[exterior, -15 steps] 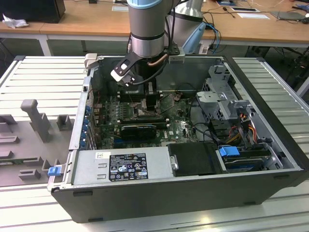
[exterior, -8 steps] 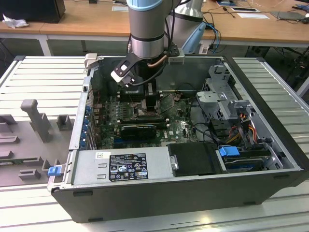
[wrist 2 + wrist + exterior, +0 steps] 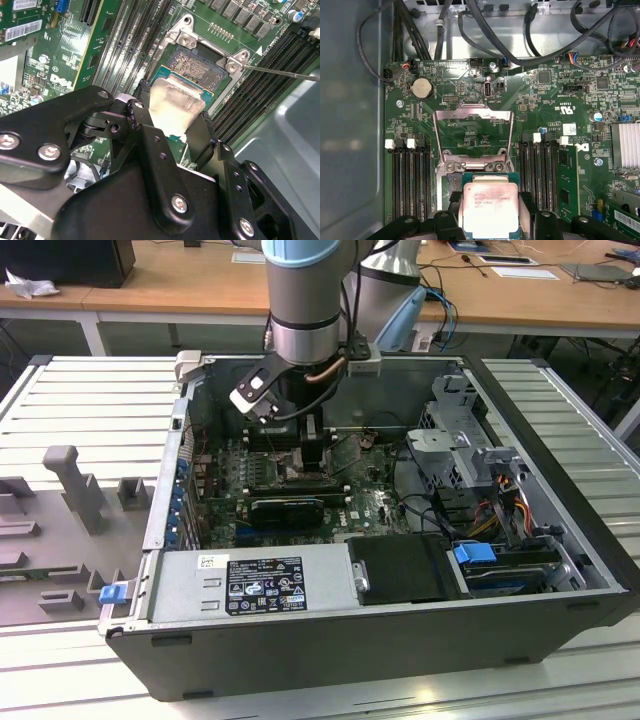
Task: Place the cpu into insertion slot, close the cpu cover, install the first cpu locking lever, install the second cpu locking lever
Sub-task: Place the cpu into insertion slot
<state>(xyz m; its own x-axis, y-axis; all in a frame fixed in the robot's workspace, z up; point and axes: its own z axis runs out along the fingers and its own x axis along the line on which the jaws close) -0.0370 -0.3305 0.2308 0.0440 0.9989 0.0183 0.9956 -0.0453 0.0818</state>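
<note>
My gripper (image 3: 490, 222) is shut on the cpu (image 3: 490, 205), a pale silvery square chip on a green edge, held by two opposite sides between black fingers (image 3: 137, 112). In the second wrist view the cpu (image 3: 176, 106) hangs just over the near part of the insertion slot (image 3: 199, 67), whose dark contact field shows beyond it. I cannot tell whether the chip touches the socket. The cpu cover (image 3: 446, 135), a thin silvery frame, stands flipped open on the far side of the slot. A thin locking lever (image 3: 285, 73) sticks out beside the socket. In the exterior view the gripper (image 3: 315, 455) reaches down into the open computer case (image 3: 330, 650).
Long black memory slots (image 3: 410, 180) flank the socket on both sides. Black cables (image 3: 485, 30) hang along the case wall beyond the board. A black graphics card (image 3: 290, 508), a power supply (image 3: 260, 585) and a drive cage (image 3: 470, 455) crowd the case.
</note>
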